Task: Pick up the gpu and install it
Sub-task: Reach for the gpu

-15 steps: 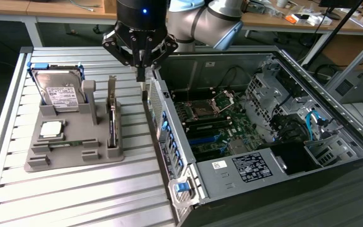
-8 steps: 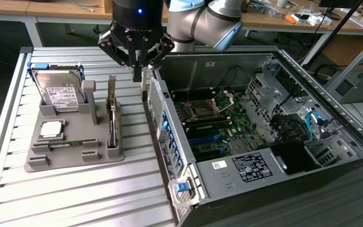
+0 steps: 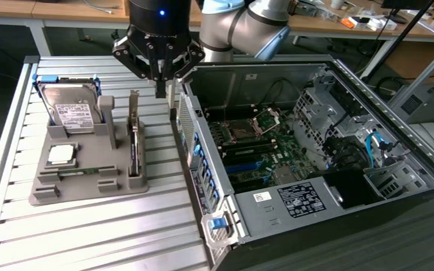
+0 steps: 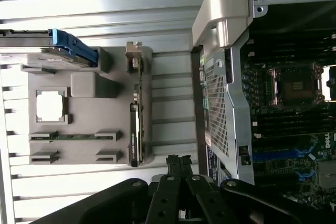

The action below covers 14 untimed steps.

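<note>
While the fingers (image 3: 160,86) hang closed and empty, the dark, silver-bracketed gpu (image 3: 133,149) stands edgewise.

The gpu (image 3: 134,153) stands in the holder (image 3: 81,182) beside the case (image 3: 236,84).

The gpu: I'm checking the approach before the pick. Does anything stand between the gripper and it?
Nothing visible does. The gpu stands on edge in the gray holder, its top edge bare; the shut gripper hangs above, beside the computer case.
</note>
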### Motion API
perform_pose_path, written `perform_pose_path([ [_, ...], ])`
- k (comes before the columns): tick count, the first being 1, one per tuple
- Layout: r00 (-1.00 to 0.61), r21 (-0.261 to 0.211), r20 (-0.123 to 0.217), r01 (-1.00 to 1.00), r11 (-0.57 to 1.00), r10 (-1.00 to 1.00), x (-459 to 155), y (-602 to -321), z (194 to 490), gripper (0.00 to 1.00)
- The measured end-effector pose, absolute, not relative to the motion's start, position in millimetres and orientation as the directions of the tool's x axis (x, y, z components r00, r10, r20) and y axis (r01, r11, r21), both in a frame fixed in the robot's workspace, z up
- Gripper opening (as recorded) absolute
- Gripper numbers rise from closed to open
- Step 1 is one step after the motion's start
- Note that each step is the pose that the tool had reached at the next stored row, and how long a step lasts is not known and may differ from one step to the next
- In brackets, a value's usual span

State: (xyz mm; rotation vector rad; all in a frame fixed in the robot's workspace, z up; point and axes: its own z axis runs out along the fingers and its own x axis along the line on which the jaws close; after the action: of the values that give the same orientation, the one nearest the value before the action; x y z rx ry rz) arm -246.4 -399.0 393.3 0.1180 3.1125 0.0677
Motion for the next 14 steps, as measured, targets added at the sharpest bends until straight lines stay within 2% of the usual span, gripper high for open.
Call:
perform_pose_path([
  [14, -0.997, 0.044, -0.024, 0.075, 0.996, 0.076, -258, -399, 393, 0.11],
])
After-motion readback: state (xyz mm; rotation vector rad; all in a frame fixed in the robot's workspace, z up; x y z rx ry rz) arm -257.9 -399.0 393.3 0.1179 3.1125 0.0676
